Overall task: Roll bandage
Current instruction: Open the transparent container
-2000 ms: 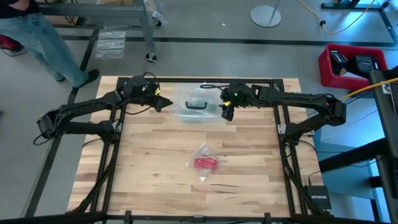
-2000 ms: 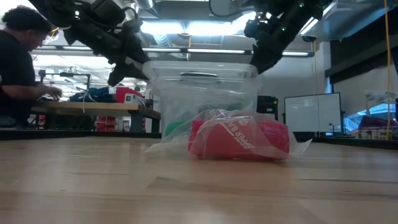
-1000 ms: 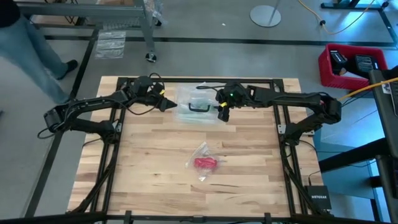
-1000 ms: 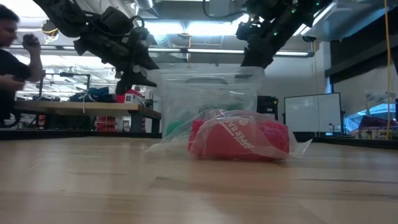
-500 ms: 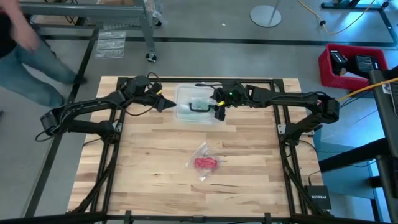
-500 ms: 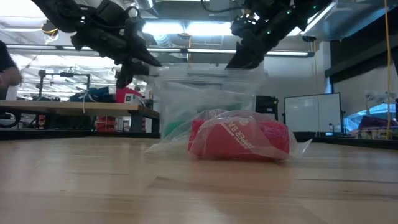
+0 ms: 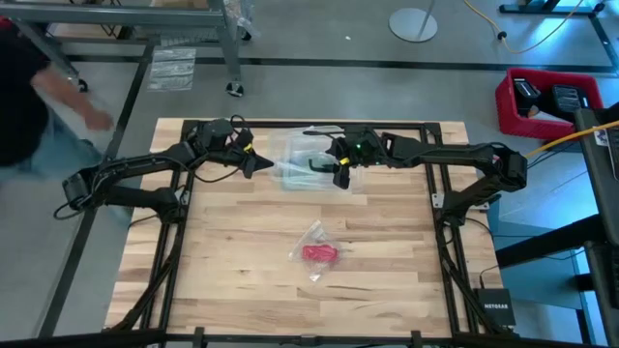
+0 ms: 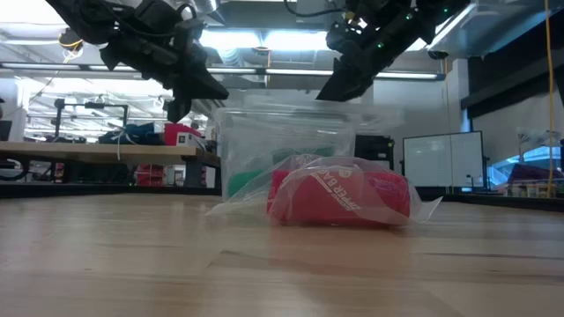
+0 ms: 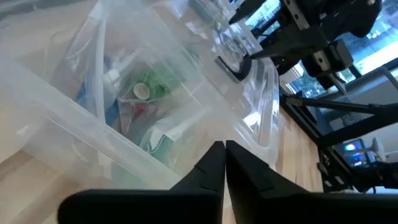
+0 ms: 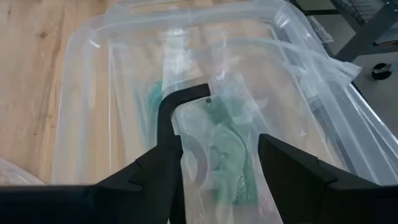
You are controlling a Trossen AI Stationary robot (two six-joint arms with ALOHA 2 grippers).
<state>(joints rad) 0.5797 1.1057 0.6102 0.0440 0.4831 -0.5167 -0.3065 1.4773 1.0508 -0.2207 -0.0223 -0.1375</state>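
Left gripper (image 7: 261,160) with fingers pressed together at the clear plastic box's (image 7: 293,170) left edge, right gripper (image 7: 340,174) spread wide over that box's black handle.

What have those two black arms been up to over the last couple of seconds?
Both reached in to the clear plastic box with black handle. The left hand shut at its rim; whether it grips the rim is unclear. The right hand came over the handle, jaws open. The red bandage in its clear bag stayed put.
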